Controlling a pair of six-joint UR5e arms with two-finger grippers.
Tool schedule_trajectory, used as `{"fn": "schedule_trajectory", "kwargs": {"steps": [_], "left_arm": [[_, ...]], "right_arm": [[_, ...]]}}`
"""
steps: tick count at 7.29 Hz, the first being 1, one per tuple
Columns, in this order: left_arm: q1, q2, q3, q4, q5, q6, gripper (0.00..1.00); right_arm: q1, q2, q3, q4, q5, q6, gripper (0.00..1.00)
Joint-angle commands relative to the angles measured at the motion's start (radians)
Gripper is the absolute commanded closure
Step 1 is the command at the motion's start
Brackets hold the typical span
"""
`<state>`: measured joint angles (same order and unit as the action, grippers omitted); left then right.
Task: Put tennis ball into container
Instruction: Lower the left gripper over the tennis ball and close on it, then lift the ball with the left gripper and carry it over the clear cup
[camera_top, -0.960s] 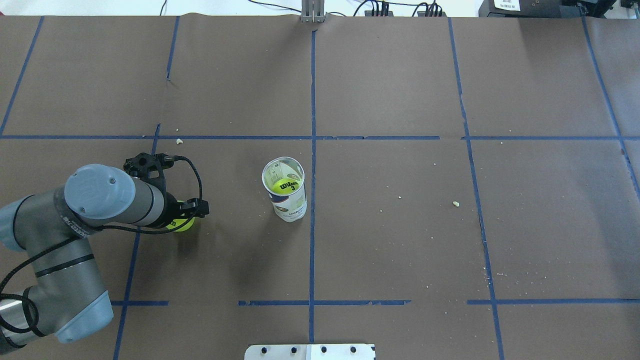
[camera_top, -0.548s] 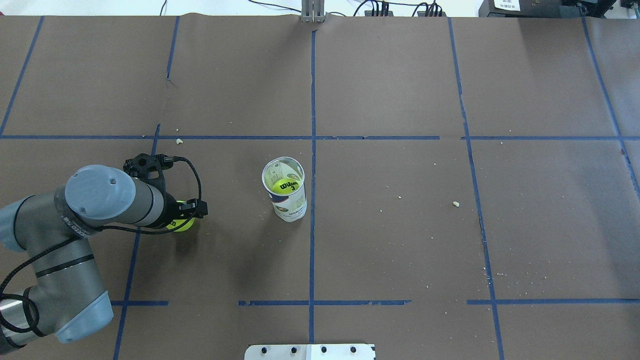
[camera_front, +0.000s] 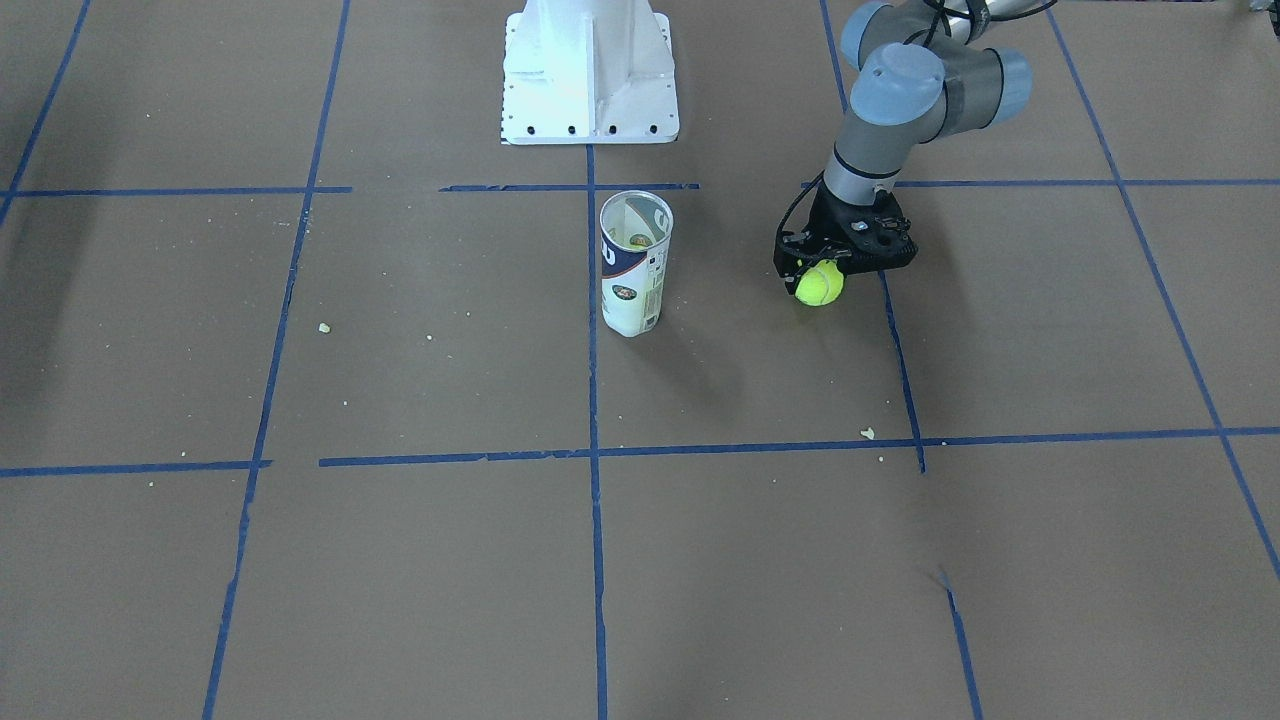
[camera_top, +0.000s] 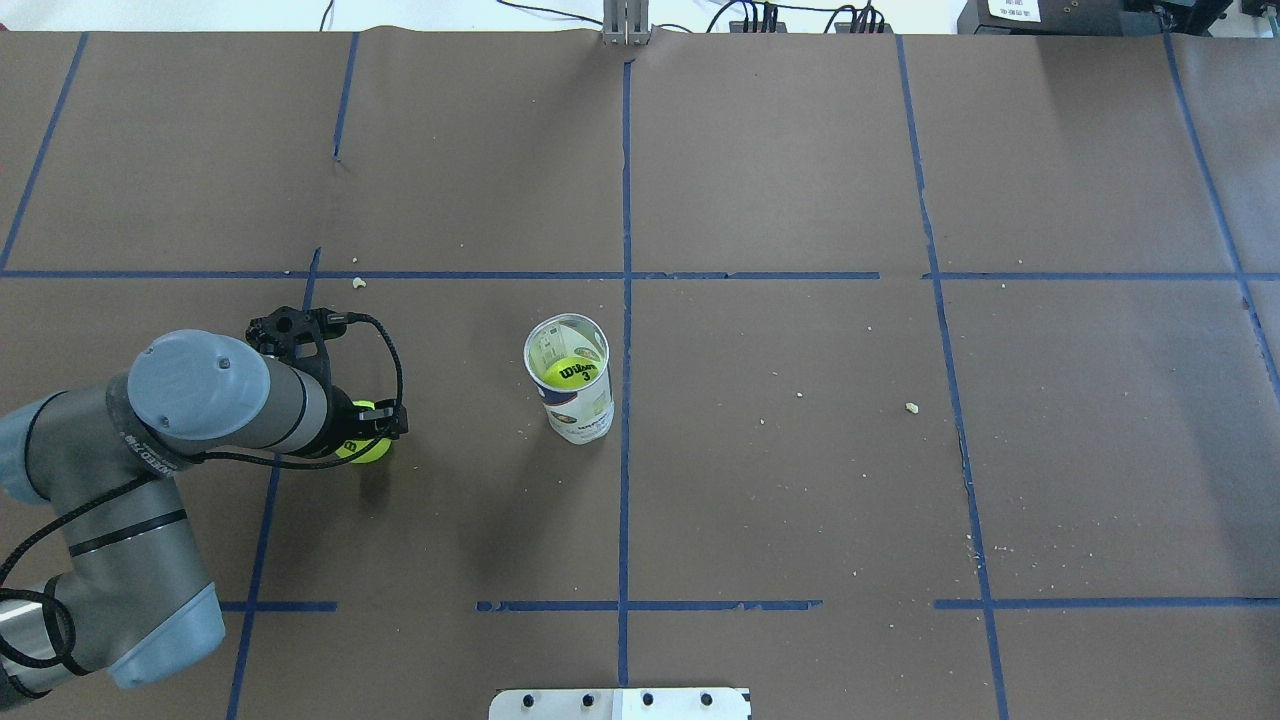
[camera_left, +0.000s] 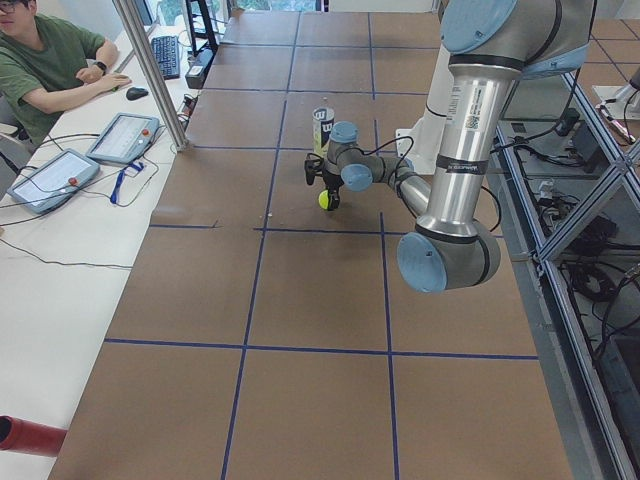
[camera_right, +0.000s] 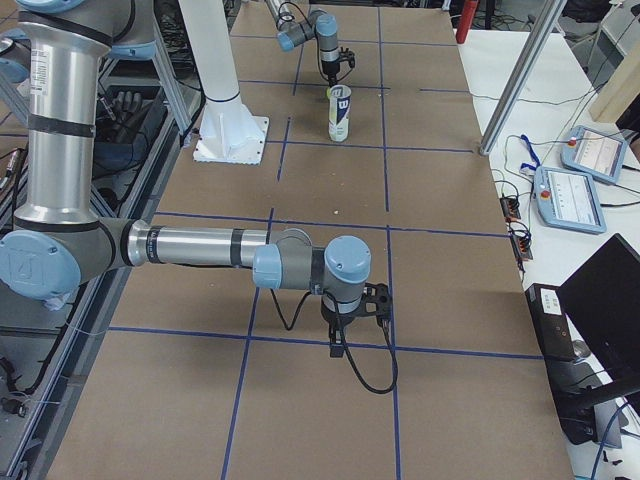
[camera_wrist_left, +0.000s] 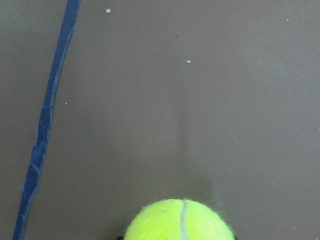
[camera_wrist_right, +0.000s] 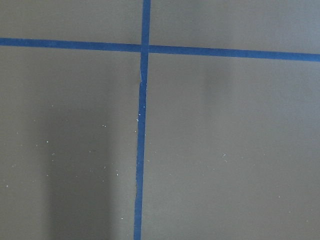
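My left gripper (camera_front: 820, 276) is shut on the tennis ball (camera_front: 819, 284), a fuzzy yellow-green ball held low over the brown table. The ball (camera_top: 366, 447) peeks out from under the left wrist in the overhead view. It fills the bottom edge of the left wrist view (camera_wrist_left: 180, 222), showing its pale seam. The container (camera_top: 570, 388), a clear tube with a white and blue label, stands upright to the ball's right, with another ball (camera_top: 570, 373) printed "Wilson 3" inside. My right gripper (camera_right: 352, 318) hovers far away at the table's other end; it is open and empty.
The white pedestal base (camera_front: 590, 70) stands behind the container (camera_front: 635, 265). Blue tape lines and small crumbs (camera_top: 911, 407) mark the brown paper. An operator (camera_left: 50, 60) sits beside tablets at the far table edge.
The left gripper has closed on the ball, and the ball's shadow now lies a little apart from it. The container has not moved.
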<state>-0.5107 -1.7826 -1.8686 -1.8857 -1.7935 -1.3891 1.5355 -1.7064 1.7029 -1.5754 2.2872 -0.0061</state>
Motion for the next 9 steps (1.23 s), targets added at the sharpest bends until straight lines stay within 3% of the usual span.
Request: {"fn": "schedule_trajectory", "kwargs": {"steps": [1, 5, 7, 9], "left_arm": [[-0.011, 0.006, -0.099, 0.081, -0.001, 0.011, 0.62], [-0.136, -0.043, -0.395, 0.412, -0.096, 0.041, 0.65], [-0.157, -0.234, -0.423, 0.683, -0.099, 0.042, 0.65], [-0.149, -0.339, -0.408, 0.764, -0.153, 0.029, 0.66]], "right_arm": [[0.000, 0.001, 0.000, 0.000, 0.000, 0.000, 0.00], [0.000, 0.001, 0.000, 0.000, 0.000, 0.000, 0.00], [0.000, -0.001, 0.000, 0.000, 0.000, 0.000, 0.00], [0.000, 0.001, 0.000, 0.000, 0.000, 0.000, 0.00]]}}
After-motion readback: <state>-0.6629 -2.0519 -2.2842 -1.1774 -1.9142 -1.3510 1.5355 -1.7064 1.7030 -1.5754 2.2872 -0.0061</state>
